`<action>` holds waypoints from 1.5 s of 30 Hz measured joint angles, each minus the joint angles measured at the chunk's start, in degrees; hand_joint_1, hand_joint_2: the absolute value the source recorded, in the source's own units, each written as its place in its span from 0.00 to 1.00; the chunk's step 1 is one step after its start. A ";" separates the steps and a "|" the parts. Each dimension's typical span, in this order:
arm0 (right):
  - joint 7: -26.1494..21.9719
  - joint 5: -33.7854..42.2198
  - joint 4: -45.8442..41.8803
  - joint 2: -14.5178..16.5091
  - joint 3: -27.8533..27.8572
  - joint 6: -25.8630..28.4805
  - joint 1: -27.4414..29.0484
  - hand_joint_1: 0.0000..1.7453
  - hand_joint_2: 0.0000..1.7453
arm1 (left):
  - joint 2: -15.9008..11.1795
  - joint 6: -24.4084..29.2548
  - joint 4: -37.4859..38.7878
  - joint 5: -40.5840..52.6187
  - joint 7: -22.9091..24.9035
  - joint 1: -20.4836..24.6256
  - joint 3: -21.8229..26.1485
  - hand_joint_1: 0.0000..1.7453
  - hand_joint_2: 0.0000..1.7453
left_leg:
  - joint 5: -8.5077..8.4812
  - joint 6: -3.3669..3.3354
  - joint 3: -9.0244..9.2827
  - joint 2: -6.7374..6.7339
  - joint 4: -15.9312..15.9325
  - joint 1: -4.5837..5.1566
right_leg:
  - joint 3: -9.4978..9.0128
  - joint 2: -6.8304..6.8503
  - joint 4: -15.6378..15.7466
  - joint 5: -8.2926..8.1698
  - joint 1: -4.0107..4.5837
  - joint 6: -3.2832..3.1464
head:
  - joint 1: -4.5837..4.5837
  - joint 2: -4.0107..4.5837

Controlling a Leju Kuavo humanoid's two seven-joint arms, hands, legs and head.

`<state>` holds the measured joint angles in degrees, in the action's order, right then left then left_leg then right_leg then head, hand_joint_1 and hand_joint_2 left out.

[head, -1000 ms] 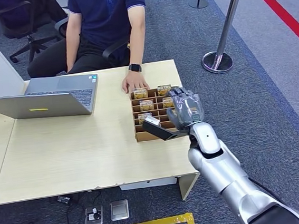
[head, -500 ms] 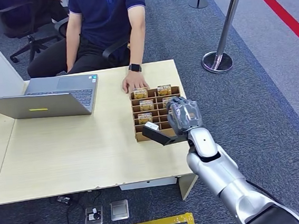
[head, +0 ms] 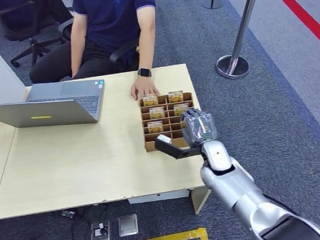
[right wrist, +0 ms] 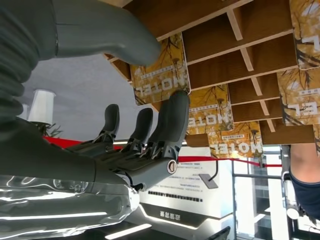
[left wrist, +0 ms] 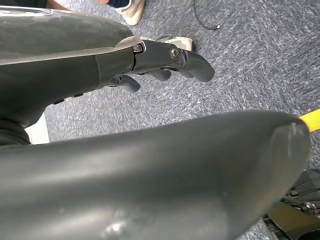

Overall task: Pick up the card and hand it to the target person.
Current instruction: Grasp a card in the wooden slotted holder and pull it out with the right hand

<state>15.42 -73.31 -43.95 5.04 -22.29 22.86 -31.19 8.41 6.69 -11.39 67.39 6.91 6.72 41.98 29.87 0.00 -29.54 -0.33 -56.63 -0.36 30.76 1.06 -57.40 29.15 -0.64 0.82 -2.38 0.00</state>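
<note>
As the right robot hand (head: 196, 129) has drawn back over the last second from the middle of the cardboard organiser (head: 149, 146) toward its near edge, the reach appears to be settling on the nearest row of slots rather than lifting anything out. The thumb projects sideways, its tip at the card (head: 164, 138) in the near slot; whether it touches cannot be told. In the right wrist view the fingers (right wrist: 171, 117) are spread and gently curled, their tips just beside the printed cards, with nothing held. The left robot hand (left wrist: 166, 60) hangs over the carpet, loosely parted and empty. Beyond the organiser, the person's hand (head: 144, 87) rests on the table (head: 68, 157). The pick-up is judged not yet made.
</note>
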 joint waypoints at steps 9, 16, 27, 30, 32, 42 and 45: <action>0.59 -1.01 1.63 0.90 0.56 1.02 -0.62 0.43 1.00 | 0.43 0.52 0.00 0.48 0.80 -0.39 -0.78 0.00 0.00 | 0.00 0.00 -0.01 0.00 0.00 0.00 | 0.00 0.00 0.00 0.00 0.00 0.00 | -0.02 0.00; -0.28 -1.11 1.84 2.19 1.39 1.16 -2.17 0.40 1.00 | 1.08 1.30 0.08 0.34 0.97 -0.59 -0.90 0.00 0.00 | 0.00 0.00 0.00 0.00 0.00 0.00 | 0.01 0.00 0.00 0.00 0.00 0.00 | 0.02 0.00; 0.45 -2.49 -1.27 3.43 1.73 -0.16 -3.14 0.46 1.00 | 1.58 1.98 0.09 -0.02 1.79 -0.57 -0.91 0.00 0.00 | 0.00 0.00 -0.01 0.00 0.00 0.00 | 0.01 0.00 0.00 0.00 0.00 0.00 | -0.02 0.00; 0.90 -2.84 -1.42 3.58 2.04 -0.87 -3.22 0.47 1.00 | 1.68 2.14 0.09 -0.02 1.79 -0.57 -0.91 0.00 0.00 | 0.00 0.00 0.00 0.00 0.00 0.00 | 0.01 0.00 0.00 0.00 0.00 0.00 | -0.02 0.00; 1.15 -2.89 -1.29 3.62 2.52 -1.15 -3.31 0.48 1.00 | 1.75 2.20 0.09 -0.02 1.79 -0.57 -0.93 0.00 0.00 | 0.00 0.00 0.00 0.00 0.00 0.00 | 0.01 0.00 0.00 0.00 0.00 0.00 | -0.01 0.00; 1.97 -3.05 2.17 3.51 5.07 -1.40 -4.04 0.40 1.00 | 1.95 1.90 0.09 0.62 1.96 -0.56 -1.30 0.00 0.00 | 0.00 0.00 0.00 0.00 0.00 0.00 | 0.01 -0.01 0.00 0.00 0.00 0.00 | -0.01 0.00; 2.07 -3.19 3.65 3.46 5.73 -1.31 -4.44 0.42 1.00 | 1.95 1.90 0.09 0.70 1.97 -0.56 -1.38 0.00 0.00 | 0.00 0.00 0.00 0.00 0.00 0.00 | 0.01 -0.01 0.00 0.00 0.00 0.00 | -0.01 0.00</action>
<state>17.49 -76.49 -40.30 8.50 -16.56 21.55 -35.63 10.36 8.59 -11.30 68.08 8.87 6.15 40.60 29.87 0.00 -29.54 -0.33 -56.64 -0.35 30.77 1.05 -57.40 29.14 -0.64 0.82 -2.38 0.00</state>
